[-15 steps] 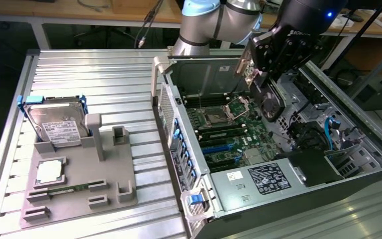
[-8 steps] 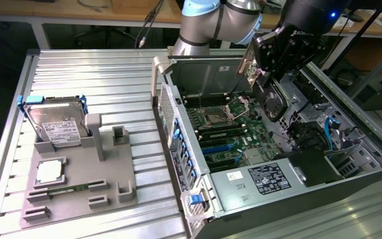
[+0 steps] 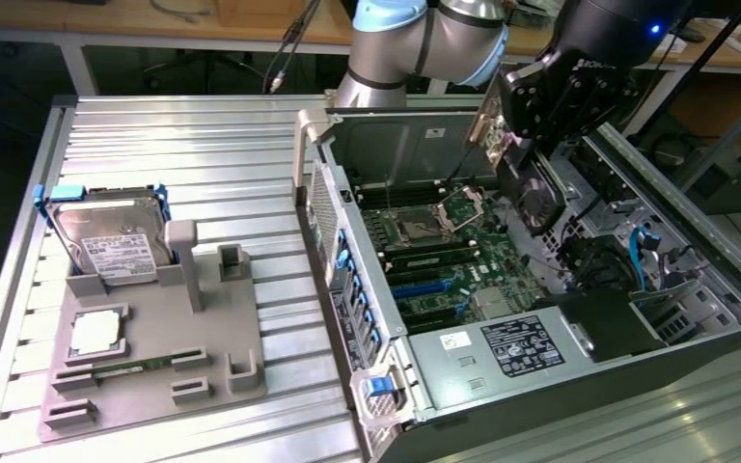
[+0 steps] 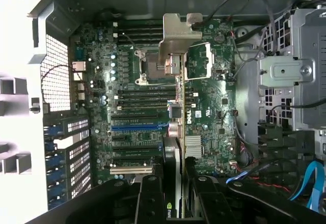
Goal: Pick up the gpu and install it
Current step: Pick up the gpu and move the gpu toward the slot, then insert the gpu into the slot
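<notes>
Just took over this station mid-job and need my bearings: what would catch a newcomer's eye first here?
The pincer, shut on the gpu, holds the card edge-on above the motherboard inside the open computer case, on the exterior view's right. On that view's left, a hard drive with blue corners stands in a grey fixture.

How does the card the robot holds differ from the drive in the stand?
The gpu is dark and thin, the hard drive silver, boxy and blue-framed. The gpu hangs in the gripper over the computer case; the hard drive stands in the grey holder. Both are rectangular.
</notes>
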{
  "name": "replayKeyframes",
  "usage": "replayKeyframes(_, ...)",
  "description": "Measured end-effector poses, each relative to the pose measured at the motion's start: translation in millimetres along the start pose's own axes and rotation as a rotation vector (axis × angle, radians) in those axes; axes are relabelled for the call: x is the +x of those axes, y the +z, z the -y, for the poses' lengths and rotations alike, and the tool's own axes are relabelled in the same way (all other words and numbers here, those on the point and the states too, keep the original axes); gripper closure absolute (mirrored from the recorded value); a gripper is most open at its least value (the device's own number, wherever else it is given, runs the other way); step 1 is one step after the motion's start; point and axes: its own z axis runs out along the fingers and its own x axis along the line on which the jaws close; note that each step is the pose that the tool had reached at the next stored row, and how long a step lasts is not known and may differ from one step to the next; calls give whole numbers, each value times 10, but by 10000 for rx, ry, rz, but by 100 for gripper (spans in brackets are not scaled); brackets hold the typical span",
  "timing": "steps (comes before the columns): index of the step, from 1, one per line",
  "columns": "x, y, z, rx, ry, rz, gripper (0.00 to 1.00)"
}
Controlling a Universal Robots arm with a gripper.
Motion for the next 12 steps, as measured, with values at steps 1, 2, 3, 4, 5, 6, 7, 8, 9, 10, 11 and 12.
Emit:
replayKeyframes(1, -10, 0, 0, 0, -1, 0, 73)
replayKeyframes(2, -17, 0, -1, 0, -1, 0, 73)
replayKeyframes(3, -25, 0, -1, 0, 0, -1, 73)
replayKeyframes(4, -34, 1, -1, 0, -1, 0, 73)
replayKeyframes(5, -42, 1, -2, 0, -1, 0, 73)
replayKeyframes(6, -49, 1, -2, 0, 0, 0, 73)
replayKeyframes(7, -56, 1, -2, 0, 0, 0, 73)
replayKeyframes(8, -58, 1, -2, 0, -1, 0, 73)
replayKeyframes(9, -59, 1, -2, 0, 1, 0, 73)
replayKeyframes(10, -60, 1, -2, 0, 0, 0, 73)
replayKeyframes(11, -60, 1, -2, 0, 1, 0, 73)
replayKeyframes(12, -60, 1, -2, 0, 1, 0, 73)
